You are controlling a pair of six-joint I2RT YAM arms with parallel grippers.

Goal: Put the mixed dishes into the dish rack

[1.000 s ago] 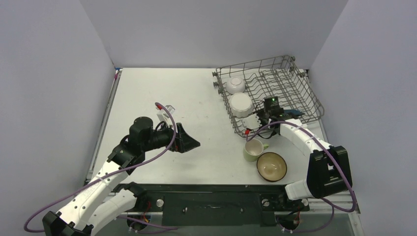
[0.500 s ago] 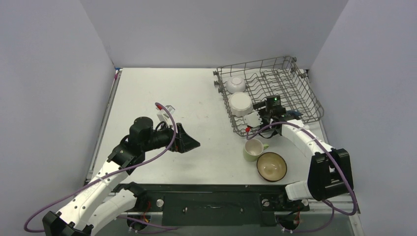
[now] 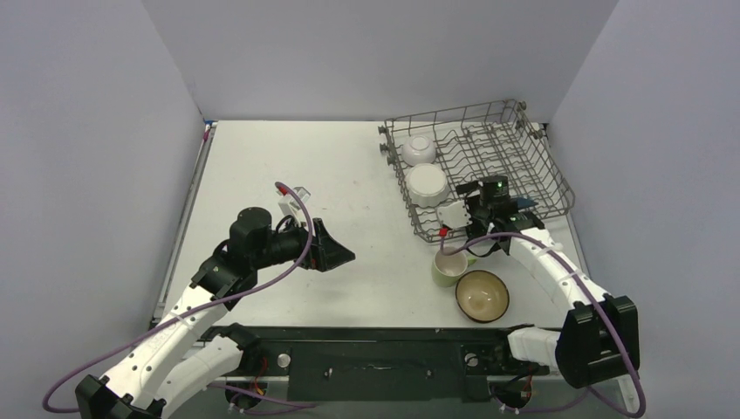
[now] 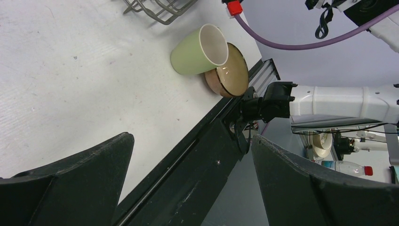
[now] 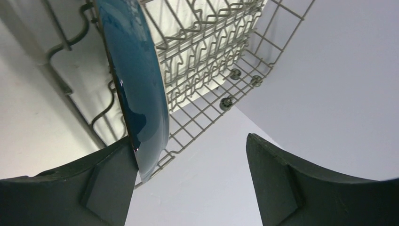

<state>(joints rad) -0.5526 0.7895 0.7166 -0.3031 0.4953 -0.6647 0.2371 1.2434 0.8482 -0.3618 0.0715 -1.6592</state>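
Jaws of the right gripper (image 5: 190,141) stand wide, the dark blue dish (image 5: 136,80) upright in the dish rack (image 5: 207,42), perhaps touching one finger; left gripper (image 4: 193,139) gapes wide.

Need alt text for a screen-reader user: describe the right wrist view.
A dark blue dish stands on edge in the grey wire dish rack, framed by the black fingers of the right tool, spread open. The dish's lower edge is next to one finger, well clear of the other.
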